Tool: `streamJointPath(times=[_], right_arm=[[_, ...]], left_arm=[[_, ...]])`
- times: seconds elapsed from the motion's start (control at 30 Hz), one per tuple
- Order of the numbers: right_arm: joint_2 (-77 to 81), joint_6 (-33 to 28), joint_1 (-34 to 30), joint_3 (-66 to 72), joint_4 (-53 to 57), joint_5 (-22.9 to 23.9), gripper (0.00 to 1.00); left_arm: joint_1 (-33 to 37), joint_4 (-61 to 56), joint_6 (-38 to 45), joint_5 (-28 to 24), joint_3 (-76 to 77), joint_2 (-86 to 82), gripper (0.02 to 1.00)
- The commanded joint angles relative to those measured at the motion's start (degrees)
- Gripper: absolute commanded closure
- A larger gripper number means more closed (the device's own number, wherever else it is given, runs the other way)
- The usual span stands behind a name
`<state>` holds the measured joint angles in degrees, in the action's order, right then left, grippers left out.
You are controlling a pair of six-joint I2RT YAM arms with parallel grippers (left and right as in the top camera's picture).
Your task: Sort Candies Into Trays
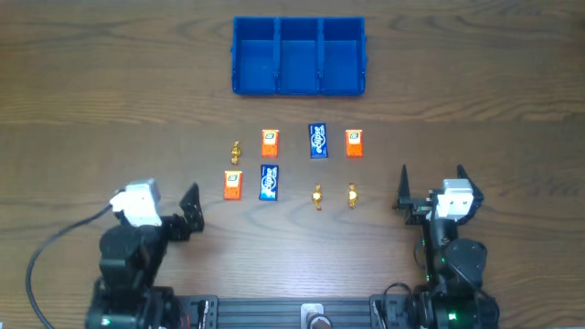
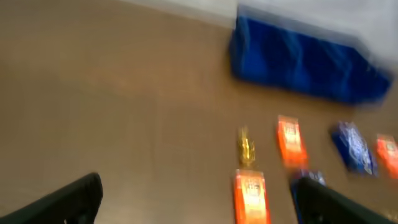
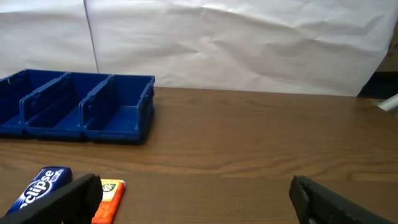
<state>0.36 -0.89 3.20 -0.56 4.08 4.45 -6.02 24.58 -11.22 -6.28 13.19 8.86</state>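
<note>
Wood-grain counter (image 1: 101, 100) with a white sheet (image 3: 249, 43) hung behind it, same setup as always. At the far side sits the blue tray (image 1: 299, 89), three compartments, and none of the candies are in it yet. They all lie on the arms' side of the tray in two loose rows: three orange packs (image 1: 270, 142), two blue packs (image 1: 317, 141) and three little gold candies (image 1: 317, 196). The left gripper (image 1: 187, 215) and right gripper (image 1: 431, 185) sit further from the tray than the candy rows, one off each end. Both have their fingers spread wide and are holding nothing.

What worries me from here is spacing. In the row farther from the tray, one of the orange packs lies just beside one of the blue packs. If I come down with the jaws this wide, I reckon I clip the neighbour and shove it askew. The gold candies look small, so I'd guess they squirt out of a pinch or skitter off when bumped. The flat packs might just slide along the counter instead of lifting. The tray's dividers look thin too, so an off-centre release could land a candy in the wrong compartment. And both arms want the same middle patch, so moving them together risks a knock.
</note>
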Motion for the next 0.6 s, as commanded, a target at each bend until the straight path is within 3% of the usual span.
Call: streamJointPath(times=[0.03, 0.23, 0.5, 0.6], right_arm=[[-0.17, -0.70, 0.11, 0.11, 0.31, -0.09, 0.003], [-0.17, -0.70, 0.11, 0.11, 0.31, -0.09, 0.003], [-0.17, -0.70, 0.11, 0.11, 0.31, -0.09, 0.003], [-0.17, -0.70, 0.11, 0.11, 0.31, -0.09, 0.003]], left_arm=[[-4.72, 13.29, 1.57, -2.86, 18.36, 15.47, 0.018], [-11.82, 17.00, -2.25, -1.38, 26.86, 34.21, 0.018], [-21.86, 16.17, -13.18, 8.22, 31.47, 59.98, 0.020], [-22.51, 15.23, -14.43, 8.85, 33.40, 67.19, 0.018]])
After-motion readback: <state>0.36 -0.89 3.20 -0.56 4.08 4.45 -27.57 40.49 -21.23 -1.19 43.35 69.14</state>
